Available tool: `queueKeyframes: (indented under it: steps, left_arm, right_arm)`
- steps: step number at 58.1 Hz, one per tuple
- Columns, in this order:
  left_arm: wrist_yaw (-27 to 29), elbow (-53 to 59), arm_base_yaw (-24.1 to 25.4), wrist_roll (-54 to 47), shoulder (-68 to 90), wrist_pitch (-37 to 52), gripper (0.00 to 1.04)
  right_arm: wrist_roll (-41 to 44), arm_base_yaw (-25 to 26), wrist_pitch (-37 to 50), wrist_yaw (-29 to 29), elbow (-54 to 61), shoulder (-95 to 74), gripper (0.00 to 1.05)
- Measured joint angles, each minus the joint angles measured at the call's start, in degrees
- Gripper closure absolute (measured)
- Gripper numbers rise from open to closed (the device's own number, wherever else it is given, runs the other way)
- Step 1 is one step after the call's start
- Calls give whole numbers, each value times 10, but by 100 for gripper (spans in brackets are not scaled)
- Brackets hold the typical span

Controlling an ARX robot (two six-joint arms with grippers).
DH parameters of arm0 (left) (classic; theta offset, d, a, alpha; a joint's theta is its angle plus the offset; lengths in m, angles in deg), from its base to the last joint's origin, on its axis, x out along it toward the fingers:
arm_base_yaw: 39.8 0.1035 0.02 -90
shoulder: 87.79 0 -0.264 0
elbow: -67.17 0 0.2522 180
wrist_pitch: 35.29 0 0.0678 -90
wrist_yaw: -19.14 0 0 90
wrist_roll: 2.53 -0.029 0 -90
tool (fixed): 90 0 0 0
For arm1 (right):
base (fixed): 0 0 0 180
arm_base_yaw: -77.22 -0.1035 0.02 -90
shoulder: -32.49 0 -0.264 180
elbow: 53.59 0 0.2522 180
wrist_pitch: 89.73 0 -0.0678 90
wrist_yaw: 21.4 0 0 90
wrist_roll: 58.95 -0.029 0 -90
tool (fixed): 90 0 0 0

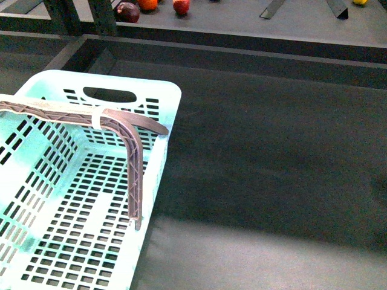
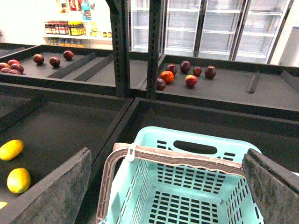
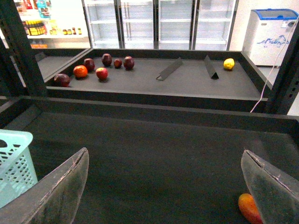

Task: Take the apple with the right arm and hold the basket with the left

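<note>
**Front view and 2 wrist views: basket below, apple on the shelf behind**

Front view.
- 1 basket (image 1: 121,78), pale mint with slotted walls, standing at the left of the dark lower shelf (image 1: 272,169).
- 1 brown-grey handle (image 1: 134,175), raised across the basket's opening.
- 1 apple (image 1: 181,6), red, on the upper shelf (image 1: 242,18) behind, well apart from the basket and cut by the frame's edge.
- 1 orange fruit (image 1: 148,3) lies near the apple, with 1 dark fruit (image 1: 127,11) next along.

Left wrist view.
- Left claw (image 2: 168,151): its 2 fingers stand wide apart and grip nothing. It hangs over the near side of the basket.
- The handle and the far wall of the basket show between the fingers.
- The apple shows a yellow patch and sits among 5 dark fruits (image 2: 185,66).

Right wrist view.
- Right claw (image 3: 164,153): its 2 fingers stand wide apart with nothing between them. It hangs over bare lower shelf, beside the basket's corner.
- The apple is on the upper shelf ahead, well apart from this claw.
- 1 yellow fruit (image 3: 228,64) lies at the far end of that shelf.
- 1 orange-red fruit (image 3: 250,207) lies on the lower shelf, partly hidden by a finger.
</note>
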Motion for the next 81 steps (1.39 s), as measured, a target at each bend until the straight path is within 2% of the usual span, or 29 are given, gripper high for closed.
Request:
queueKeyframes:
  steps: [33,38,40,46,55,61,67,73,81]
  left_arm:
    - [0,0,0,0,0,0,7]
    - [60,-46,-14,71,68,-124,7]
    - [58,-62,-14,110,105,-162,7]
    - [14,-76,-10,203,163,-169,7]
    - [-121,-124,47,347,284,-86,7]
    - [-160,-151,53,440,406,-1,7]
    - [-156,-172,30,509,521,64,7]
    - [-139,-201,-17,569,653,131,7]
    - [-131,-242,-37,602,748,182,7]
  right_arm:
    - [0,0,0,0,0,0,9]
    - [0,0,0,0,0,0,9]
    - [0,0,0,0,0,0,9]
    - [0,0,0,0,0,0,9]
    - [0,0,0,0,0,0,9]
    - [0,0,0,0,0,0,9]
    - [0,0,0,0,0,0,9]
    - [0,0,0,0,0,0,9]
    - [0,0,0,0,0,0,9]
